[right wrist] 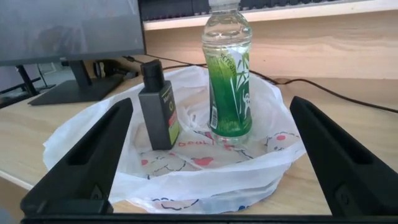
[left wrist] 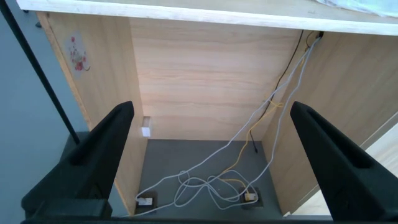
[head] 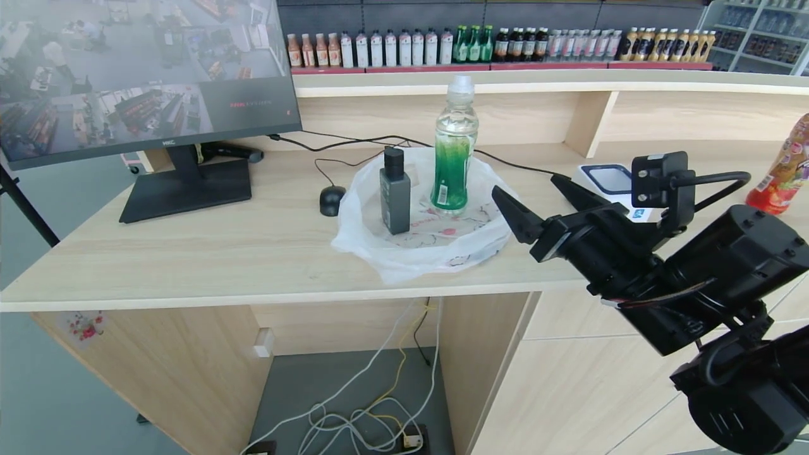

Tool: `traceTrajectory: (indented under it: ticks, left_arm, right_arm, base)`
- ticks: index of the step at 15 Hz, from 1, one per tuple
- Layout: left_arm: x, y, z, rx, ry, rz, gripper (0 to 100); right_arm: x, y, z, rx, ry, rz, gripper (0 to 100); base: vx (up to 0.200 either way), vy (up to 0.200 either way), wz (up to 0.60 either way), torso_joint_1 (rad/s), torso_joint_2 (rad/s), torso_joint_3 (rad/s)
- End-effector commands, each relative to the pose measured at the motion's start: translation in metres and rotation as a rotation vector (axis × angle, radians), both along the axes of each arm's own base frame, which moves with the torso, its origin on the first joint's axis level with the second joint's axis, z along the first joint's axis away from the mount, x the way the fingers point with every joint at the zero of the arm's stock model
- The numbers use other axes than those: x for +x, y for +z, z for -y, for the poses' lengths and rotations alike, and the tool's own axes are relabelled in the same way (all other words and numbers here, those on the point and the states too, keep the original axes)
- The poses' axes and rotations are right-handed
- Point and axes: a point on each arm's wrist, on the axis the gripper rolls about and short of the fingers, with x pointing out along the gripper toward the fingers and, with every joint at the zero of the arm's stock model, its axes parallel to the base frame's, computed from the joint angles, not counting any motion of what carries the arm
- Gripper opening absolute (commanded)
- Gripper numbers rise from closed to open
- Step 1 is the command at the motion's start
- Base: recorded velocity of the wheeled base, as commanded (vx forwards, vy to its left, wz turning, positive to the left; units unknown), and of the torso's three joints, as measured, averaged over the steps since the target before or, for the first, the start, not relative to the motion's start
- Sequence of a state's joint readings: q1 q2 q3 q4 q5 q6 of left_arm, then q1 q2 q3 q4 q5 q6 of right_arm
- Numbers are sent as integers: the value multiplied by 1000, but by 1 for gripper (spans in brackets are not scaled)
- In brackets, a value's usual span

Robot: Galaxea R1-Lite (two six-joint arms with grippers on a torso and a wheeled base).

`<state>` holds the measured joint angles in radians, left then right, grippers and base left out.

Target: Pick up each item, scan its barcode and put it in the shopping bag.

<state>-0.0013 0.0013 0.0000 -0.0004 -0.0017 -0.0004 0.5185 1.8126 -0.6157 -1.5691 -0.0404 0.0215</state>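
A white shopping bag (head: pixel 373 243) (right wrist: pixel 74 134) lies spread open on the wooden counter (head: pixel 189 253). Standing upright inside it are a dark grey bottle (head: pixel 395 191) (right wrist: pixel 158 106) and a clear bottle with a green label (head: pixel 453 148) (right wrist: pixel 228 68). My right gripper (head: pixel 534 199) (right wrist: pixel 211 162) is open, just right of the bag above counter height, with nothing between its fingers. An orange drink bottle (head: pixel 784 167) stands at the counter's far right edge. My left gripper (left wrist: pixel 211 162) is open in front of the counter, facing the knee space with cables (left wrist: pixel 211 180).
A monitor (head: pixel 142 69) on its stand is at the back left, a black mouse (head: pixel 331 200) left of the bag. A white scanner device (head: pixel 608 179) sits behind my right arm. Cables run across the counter's back. A raised shelf ledge (head: pixel 569 85) lines the rear.
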Motion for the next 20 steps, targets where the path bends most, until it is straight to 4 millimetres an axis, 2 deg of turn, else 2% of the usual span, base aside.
traceTrajectory:
  ticks: [1,7,20]
  left_arm:
    - [0,0,0,0,-2,-1,100]
    - [0,0,0,0,0,-1,100]
    - [0,0,0,-1,0,-1,100]
  right_arm:
    - [0,-1,0,-1,-1,-2,100]
    - [-9,3,8,2,-10,3,100]
    - [-10,8,9,17,-7,16,100]
  base:
    - [0,-200,0,-7,2,2]
    - [0,-200,0,4,6,1]
    - [0,-200,0,2,1,4]
